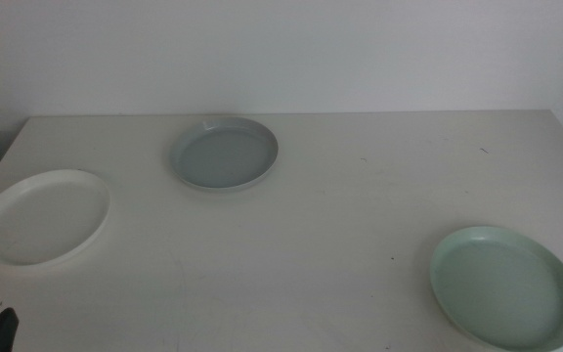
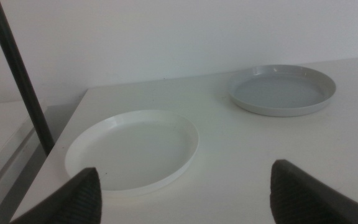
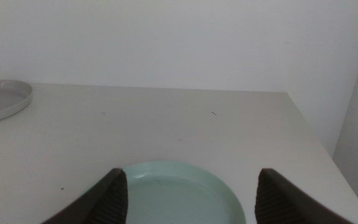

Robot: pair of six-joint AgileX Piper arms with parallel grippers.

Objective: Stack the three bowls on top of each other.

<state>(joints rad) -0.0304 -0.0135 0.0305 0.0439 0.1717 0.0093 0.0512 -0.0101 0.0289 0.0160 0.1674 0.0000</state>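
White bowl (image 1: 43, 217), grey-blue bowl (image 1: 225, 154), mint bowl (image 1: 506, 287) lie apart (all unstacked).

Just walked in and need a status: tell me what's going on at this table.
Nothing is stacked yet. The white bowl, grey-blue bowl and mint green bowl lie apart on the table, none held. The left gripper waits with jaws open just short of the white bowl; the right gripper hangs open over the near edge of the mint green bowl.
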